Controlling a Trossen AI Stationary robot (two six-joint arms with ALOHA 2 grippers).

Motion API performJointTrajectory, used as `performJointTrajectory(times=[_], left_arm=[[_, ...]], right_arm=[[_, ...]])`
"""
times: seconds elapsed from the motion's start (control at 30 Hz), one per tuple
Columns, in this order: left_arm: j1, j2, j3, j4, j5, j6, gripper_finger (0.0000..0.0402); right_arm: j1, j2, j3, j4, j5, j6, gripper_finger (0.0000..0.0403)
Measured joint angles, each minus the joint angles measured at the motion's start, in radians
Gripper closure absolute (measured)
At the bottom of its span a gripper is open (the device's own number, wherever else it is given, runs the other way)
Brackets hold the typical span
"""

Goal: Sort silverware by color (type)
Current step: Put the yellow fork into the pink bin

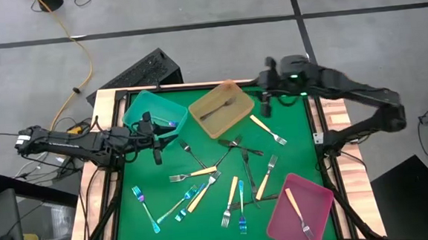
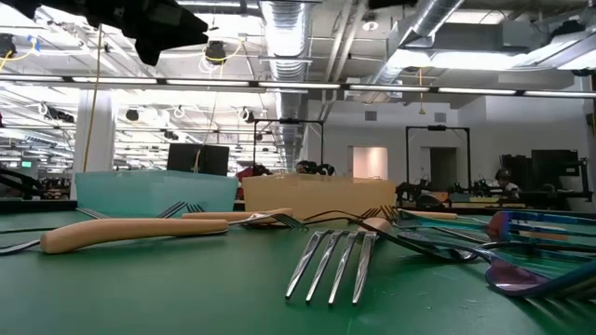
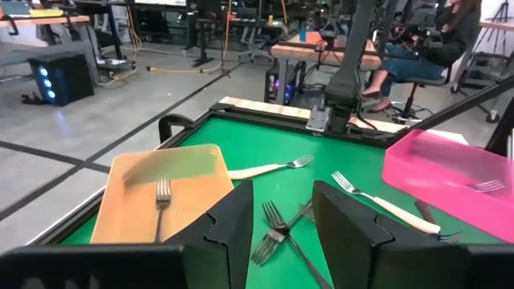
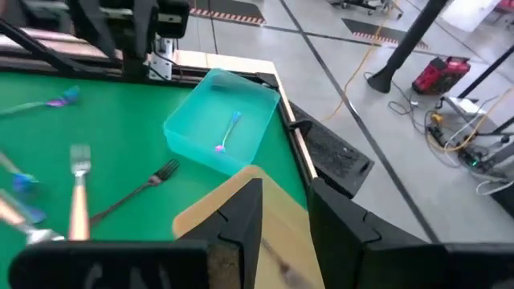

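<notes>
Green felt table (image 1: 304, 140) with a wooden border. Three plastic trays on it: teal tray (image 1: 154, 116) at the far left, amber tray (image 1: 221, 108) at far centre, pink tray (image 1: 301, 204) at the near right corner.

Silverware: most lies loose across the middle of the felt. Cream-handled fork (image 1: 268, 129) just right of the amber tray. Dark grey forks (image 1: 238, 144) crossed below that tray. Blue iridescent forks (image 1: 145, 206) toward the near left, with more cream-handled and blue pieces mixed at centre. Already in trays: one dark grey fork (image 3: 163, 193) in the amber tray, one blue piece (image 4: 227, 132) in the teal tray, one cream-handled fork (image 1: 298, 211) in the pink tray.

Left gripper (image 1: 156, 142) hangs over the felt beside the teal tray's near edge. Fingers (image 3: 233, 233) stand parted, with nothing between them; the crossed dark grey forks lie on the felt below the gap.

Right gripper (image 1: 266, 102) hangs at the far edge of the table, just right of the amber tray. Fingers (image 4: 241, 217) parted, nothing held, the amber tray's corner under them.

Writing: no brand or label readable on trays, cutlery or arms; a small plate on the far arm base in the left wrist view may carry print, too blurred to read.

A seated person (image 3: 426, 48) is at a bench beyond the table.
</notes>
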Motion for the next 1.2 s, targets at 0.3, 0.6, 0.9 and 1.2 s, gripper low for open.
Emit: performJointTrajectory(times=[0.3, 0.6, 0.9, 1.2], left_arm=[[0.000, 0.001, 0.000, -0.022, 0.001, -0.067, 0.0288], [0.000, 0.001, 0.000, -0.023, 0.001, -0.069, 0.0287], [0.000, 0.001, 0.000, -0.023, 0.001, -0.086, 0.0287], [0.000, 0.011, 0.000, -0.031, 0.001, -0.088, 0.0287]], right_arm=[[0.130, -0.231, -0.127, -0.137, -0.070, 0.190, 0.0280], [0.364, -0.390, -0.594, 0.268, -0.037, 0.395, 0.0280], [0.398, -0.290, -0.776, 0.221, 0.335, 0.673, 0.0280], [0.355, -0.166, -0.774, 0.133, 0.336, 0.730, 0.0276]])
